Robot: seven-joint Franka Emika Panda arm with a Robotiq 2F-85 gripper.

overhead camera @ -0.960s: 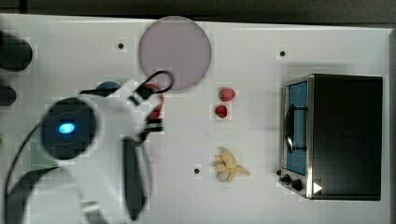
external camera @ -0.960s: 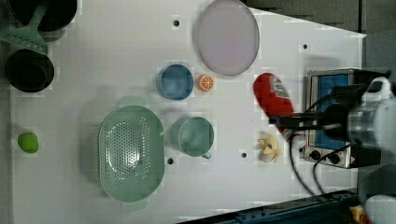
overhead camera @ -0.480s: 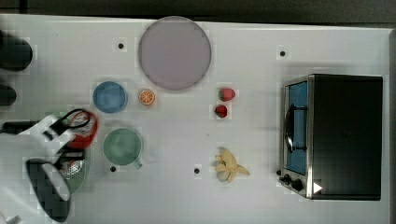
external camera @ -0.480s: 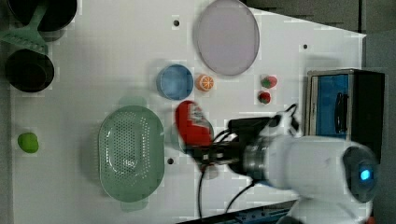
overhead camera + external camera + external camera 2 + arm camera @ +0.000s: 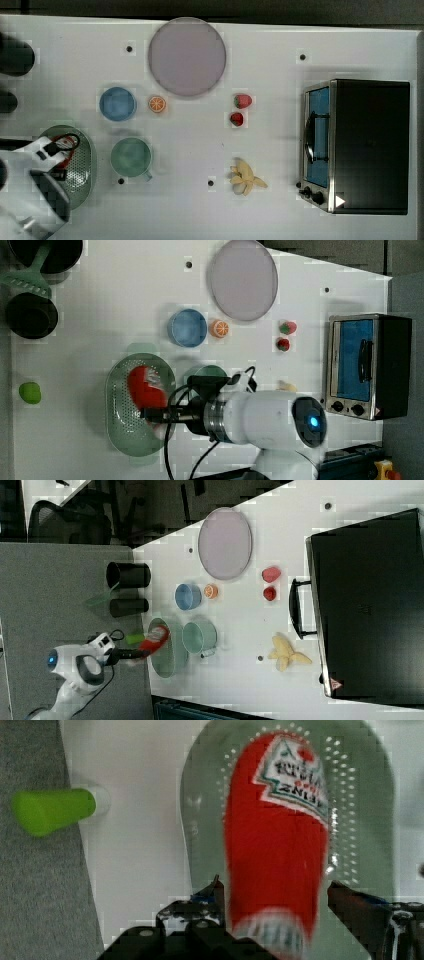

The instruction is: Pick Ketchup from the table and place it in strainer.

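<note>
Two strawberries (image 5: 242, 101), one Ketchup (image 5: 146, 387), one strainer (image 5: 117, 412), one toaster oven (image 5: 367, 145), two black cups (image 5: 127, 575).

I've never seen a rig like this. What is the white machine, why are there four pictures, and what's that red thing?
The white machine is a robot arm with a gripper at its tip. Three cameras off the arm look down on the same white table from different sides. The fourth sits on the wrist and looks past the gripper.

The red thing is a ketchup bottle. It is at the gripper, over the pale green strainer. It is being released.

Also on the table are a purple plate, a blue bowl, an orange slice, a green cup, two strawberries, a banana and a toaster oven.
</note>
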